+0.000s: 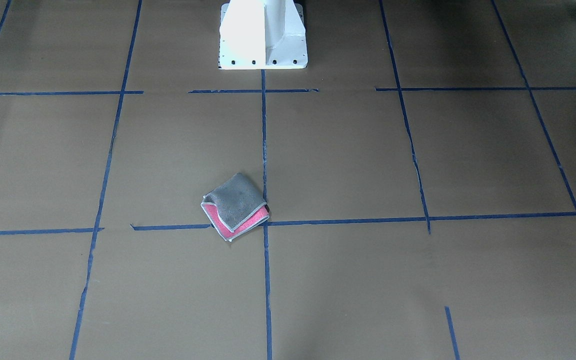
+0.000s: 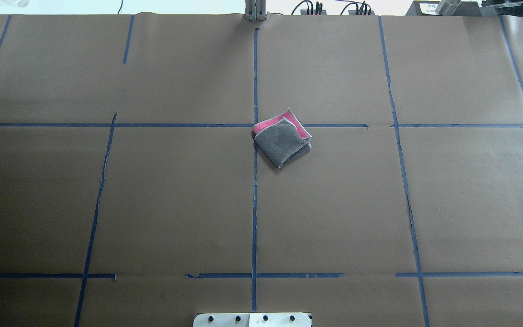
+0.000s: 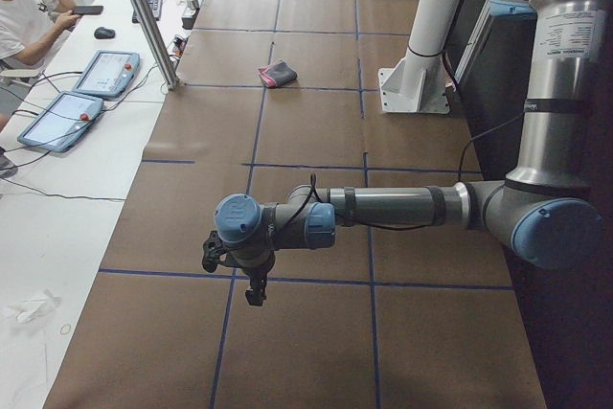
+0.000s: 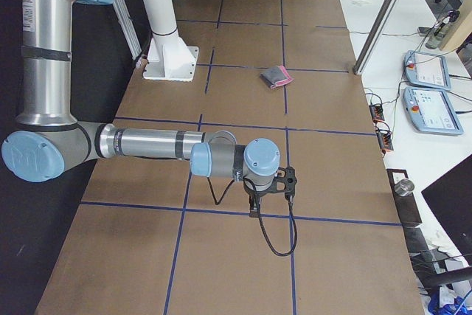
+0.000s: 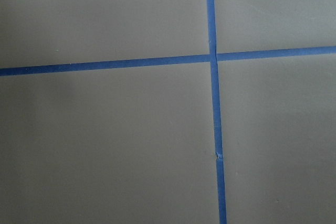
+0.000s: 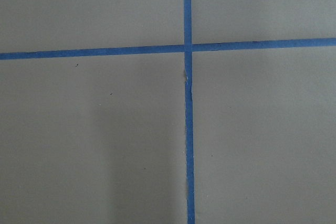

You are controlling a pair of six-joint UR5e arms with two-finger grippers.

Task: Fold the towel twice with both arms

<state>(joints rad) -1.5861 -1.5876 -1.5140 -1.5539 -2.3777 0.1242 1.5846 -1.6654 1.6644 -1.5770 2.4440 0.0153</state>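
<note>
The towel (image 2: pixel 283 137) lies folded into a small square near the table's middle, grey face up with a pink strip and pale edging showing along one side. It also shows in the front-facing view (image 1: pixel 235 206), the exterior left view (image 3: pixel 278 74) and the exterior right view (image 4: pixel 276 77). My left gripper (image 3: pixel 254 294) hangs over the table's left end, far from the towel. My right gripper (image 4: pixel 254 209) hangs over the right end, equally far. Both show only in the side views, and both are open. Both wrist views show only bare paper and tape.
Brown paper with a blue tape grid (image 2: pixel 254 204) covers the table. The white pedestal base (image 1: pixel 263 35) stands at the robot's edge. A metal post (image 3: pixel 144 21), tablets (image 3: pixel 57 122) and a seated operator (image 3: pixel 24 16) are beyond the far edge.
</note>
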